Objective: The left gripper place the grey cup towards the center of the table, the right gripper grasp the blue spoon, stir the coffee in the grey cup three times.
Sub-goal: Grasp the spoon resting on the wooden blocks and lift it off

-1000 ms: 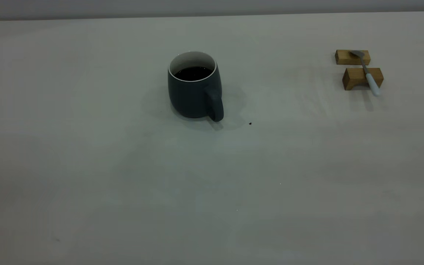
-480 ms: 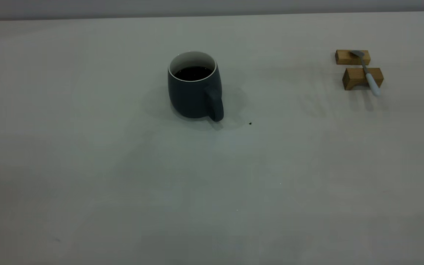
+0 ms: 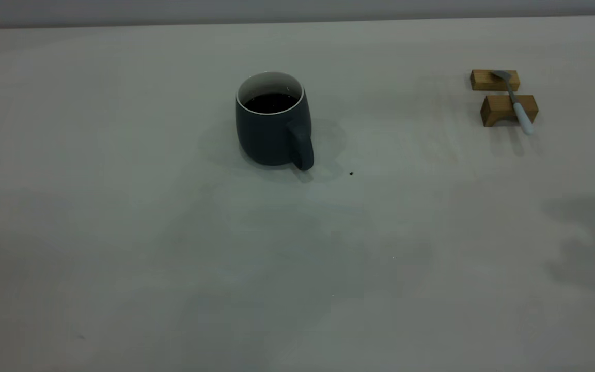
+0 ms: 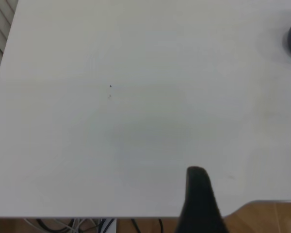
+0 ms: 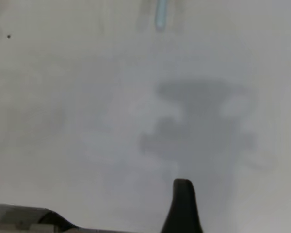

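Presently the grey cup [image 3: 273, 123] stands upright near the centre of the table [image 3: 122, 232], holding coffee [image 3: 270, 102], handle toward the camera. Well apart at the right, the blue spoon [image 3: 515, 102] lies across two wooden blocks [image 3: 508, 109]. Each wrist view shows one dark finger only, the left gripper's [image 4: 200, 201] and the right gripper's [image 5: 182, 206]; whether either gripper is spread or closed cannot be told.

The grey cup [image 3: 272, 124] stands upright on the table [image 3: 122, 232], near the middle of its width and closer to the far edge, its thick loop handle turned toward the near edge. Its white inside holds dark coffee [image 3: 270, 102] with a flat round surface. The blue spoon [image 3: 515, 101] lies near the far right corner, metal bowl toward the far edge, pale blue handle toward the near edge.
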